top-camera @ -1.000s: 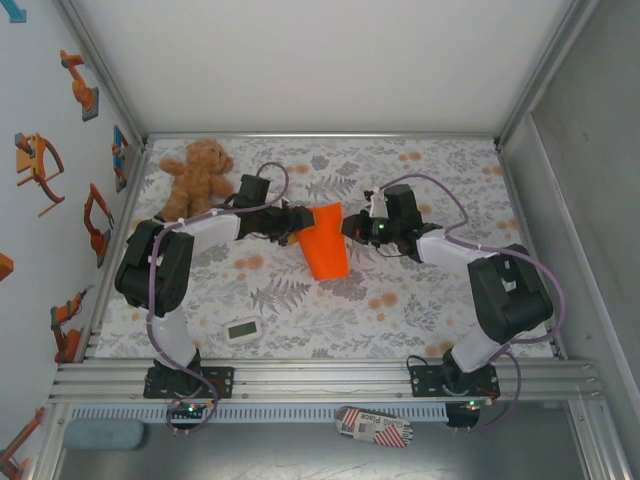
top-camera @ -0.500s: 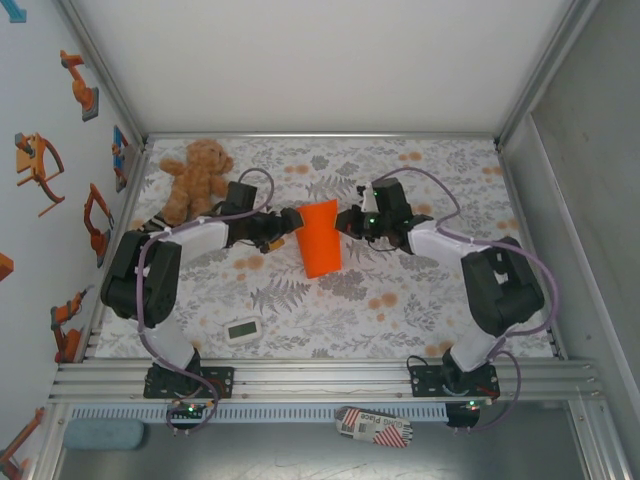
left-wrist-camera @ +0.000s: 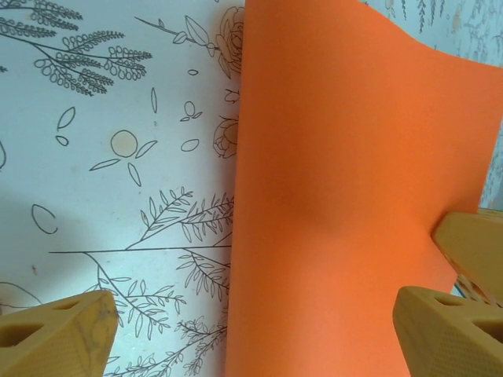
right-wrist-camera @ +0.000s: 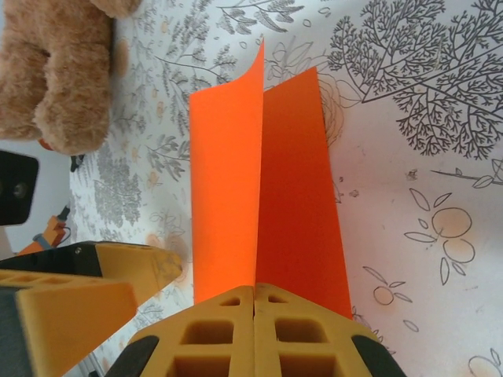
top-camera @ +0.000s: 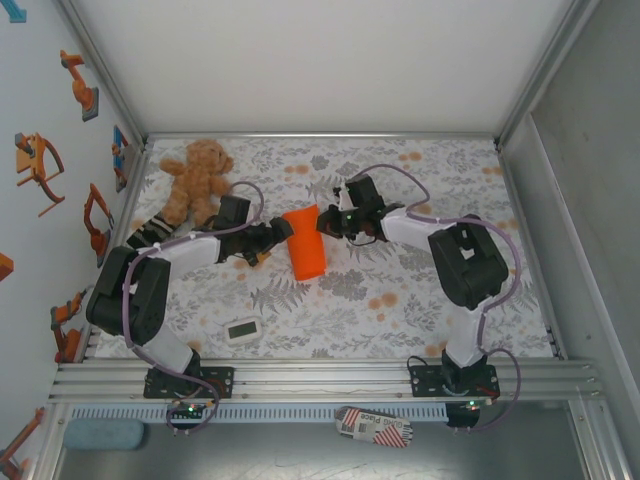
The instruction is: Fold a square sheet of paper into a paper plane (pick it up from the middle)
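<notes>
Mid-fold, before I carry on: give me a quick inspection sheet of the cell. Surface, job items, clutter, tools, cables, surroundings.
Surface: floral cloth, lying flat.
Job's things: square sheet of paper, orange, loosely folded over, one flap standing up; no plane shape yet.
Clutter: teddy bear at far left; white timer at near left.
Tools: left tool open wide over the sheet; right tool shut on the sheet's edge.
Cables: purple cables looped along both arms, off the paper.
Surroundings: robot stickers on the left wall; striped packet below the front rail.
</notes>
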Available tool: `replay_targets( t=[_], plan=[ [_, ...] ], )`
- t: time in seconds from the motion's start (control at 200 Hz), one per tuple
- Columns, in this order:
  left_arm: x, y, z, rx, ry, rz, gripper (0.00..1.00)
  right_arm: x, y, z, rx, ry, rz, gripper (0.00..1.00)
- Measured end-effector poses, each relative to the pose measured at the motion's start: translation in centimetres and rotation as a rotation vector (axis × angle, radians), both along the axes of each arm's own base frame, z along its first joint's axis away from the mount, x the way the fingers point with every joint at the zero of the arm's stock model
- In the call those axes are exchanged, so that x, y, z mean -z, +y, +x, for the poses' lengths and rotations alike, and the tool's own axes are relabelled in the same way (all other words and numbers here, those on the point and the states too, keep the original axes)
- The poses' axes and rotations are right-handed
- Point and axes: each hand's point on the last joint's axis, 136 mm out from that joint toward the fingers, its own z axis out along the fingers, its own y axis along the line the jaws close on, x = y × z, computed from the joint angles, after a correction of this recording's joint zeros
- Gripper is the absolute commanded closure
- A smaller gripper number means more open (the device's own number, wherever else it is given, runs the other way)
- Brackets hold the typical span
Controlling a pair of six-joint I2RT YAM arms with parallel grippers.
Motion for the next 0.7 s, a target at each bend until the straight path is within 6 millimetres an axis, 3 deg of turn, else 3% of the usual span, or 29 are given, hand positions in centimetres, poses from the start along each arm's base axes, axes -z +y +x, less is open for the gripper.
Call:
replay_targets(
  t=[0.421, 0.701],
  plan=[
    [1.5, -2.1, 0.6, -0.001, 0.045, 0.016, 0.09, 2.3, 0.9, 1.2, -0.034, 0.026, -0.043, 1.00],
    [1.9, -2.1, 1.1, -0.013, 0.067, 0.046, 0.26, 2.2, 1.5, 1.1, -0.066, 0.023, -0.040, 1.00]
  ],
)
